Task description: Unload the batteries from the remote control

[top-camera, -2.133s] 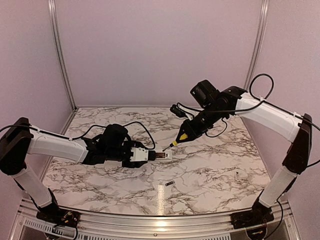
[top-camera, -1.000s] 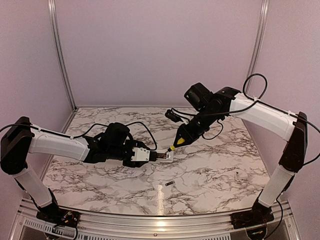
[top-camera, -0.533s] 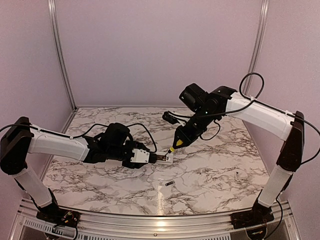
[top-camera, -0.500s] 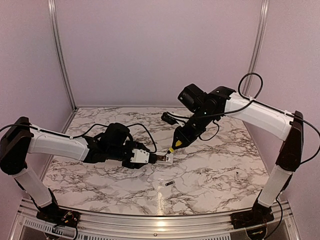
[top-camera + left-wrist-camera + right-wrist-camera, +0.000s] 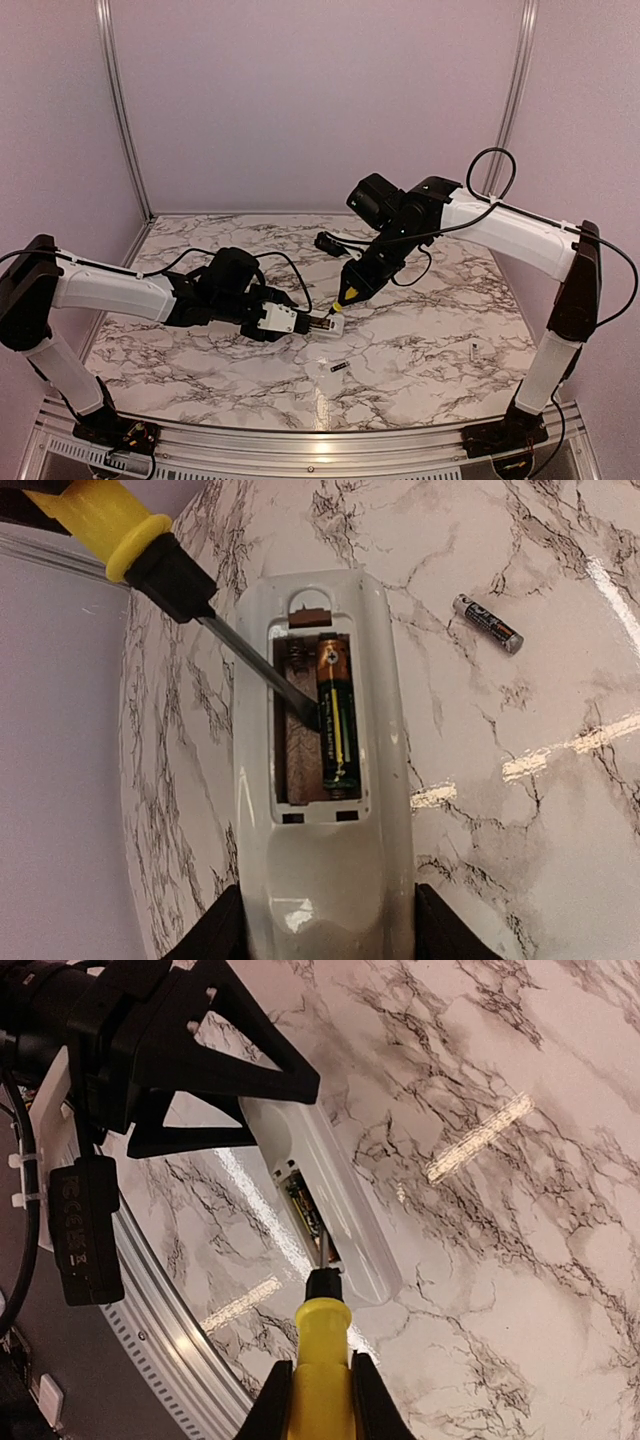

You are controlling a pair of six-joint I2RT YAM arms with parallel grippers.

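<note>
My left gripper [image 5: 292,320] is shut on the white remote control [image 5: 324,325], which it holds low over the marble table. In the left wrist view [image 5: 318,932] the remote [image 5: 320,870] has its back compartment open. One dark battery [image 5: 337,720] lies in the right slot and the left slot is empty. My right gripper [image 5: 367,268] is shut on a yellow-handled screwdriver [image 5: 320,1360]. The screwdriver's blade [image 5: 270,675] reaches into the compartment beside the battery. A second battery [image 5: 339,367] lies loose on the table and also shows in the left wrist view [image 5: 487,637].
A tiny pale screw-like speck [image 5: 473,349] lies on the table at the right. Aluminium posts and lilac walls enclose the marble table [image 5: 420,330]. A metal rail [image 5: 320,440] runs along the front edge.
My right arm has moved left and down, bringing the screwdriver tip into the remote's open compartment. My left gripper has stayed in about the same place with the remote.
</note>
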